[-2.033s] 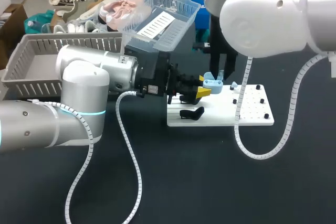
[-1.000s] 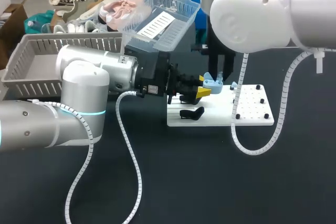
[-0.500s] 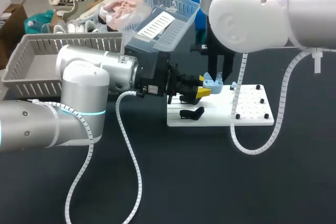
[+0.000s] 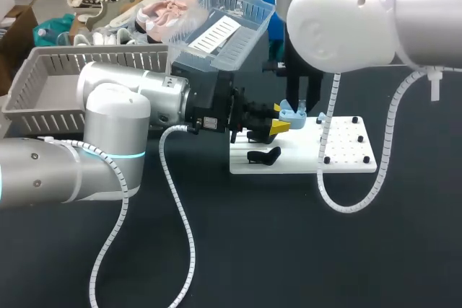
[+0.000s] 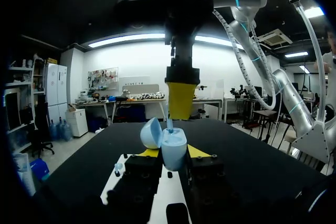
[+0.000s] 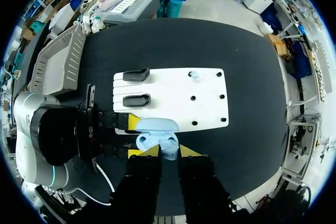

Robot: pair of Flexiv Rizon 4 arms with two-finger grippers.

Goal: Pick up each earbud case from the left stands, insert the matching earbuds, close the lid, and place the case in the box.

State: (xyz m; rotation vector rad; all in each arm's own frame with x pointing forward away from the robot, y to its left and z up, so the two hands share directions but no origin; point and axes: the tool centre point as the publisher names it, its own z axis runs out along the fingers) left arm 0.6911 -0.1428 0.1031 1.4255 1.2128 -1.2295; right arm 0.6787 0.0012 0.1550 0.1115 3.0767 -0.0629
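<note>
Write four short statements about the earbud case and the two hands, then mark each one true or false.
1. The left hand is shut on the light blue plastic earbud case. True.
2. The case's lid is closed. False: it stands open.
3. The right hand holds a small light blue earbud just above the case. True.
4. The case sits on a stand. False: both black plastic stands on the white perforated board are bare.
</note>
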